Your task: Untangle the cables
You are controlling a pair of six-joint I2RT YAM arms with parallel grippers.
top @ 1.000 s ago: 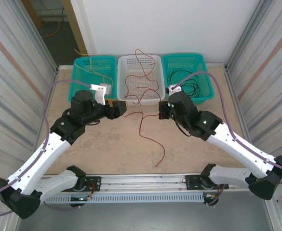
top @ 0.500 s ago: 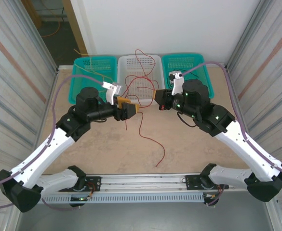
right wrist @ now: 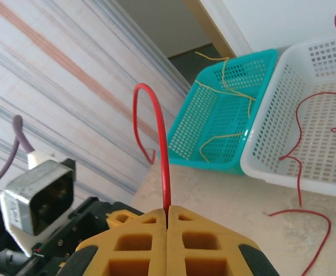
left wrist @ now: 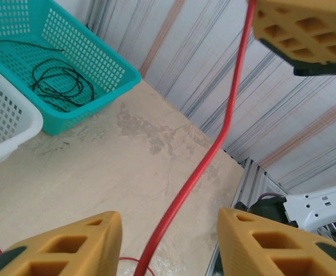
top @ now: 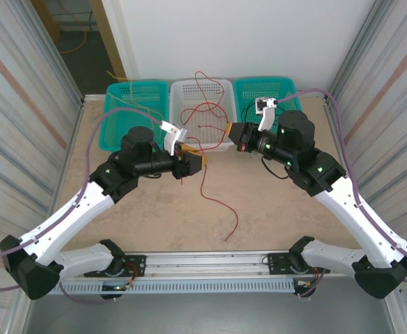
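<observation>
My right gripper (right wrist: 168, 210) is pinched tight on the red cable (right wrist: 165, 172), which rises straight out from between the closed fingertips and arcs over in a hoop; in the overhead view this gripper (top: 232, 130) has its fingertips over the white basket's right edge. From there the red cable (left wrist: 213, 144) runs down between the fingers of my left gripper (left wrist: 168, 221), whose jaws stand partly apart with clear gaps on both sides of the strand (so no grip there). Seen from above, the left gripper (top: 195, 161) sits just in front of the white basket's front wall, near its middle. Beyond it the red cable (top: 206, 177) trails across the table (top: 154, 216), well in front of the white basket, while more red loops lie inside that basket and stick up over its far rim. The left teal basket (top: 116, 115), touching the white basket's left side, holds the yellow cable (right wrist: 225, 86). The right teal basket (left wrist: 107, 66), against the white basket's other side, holds the coiled black cable (left wrist: 61, 80).
</observation>
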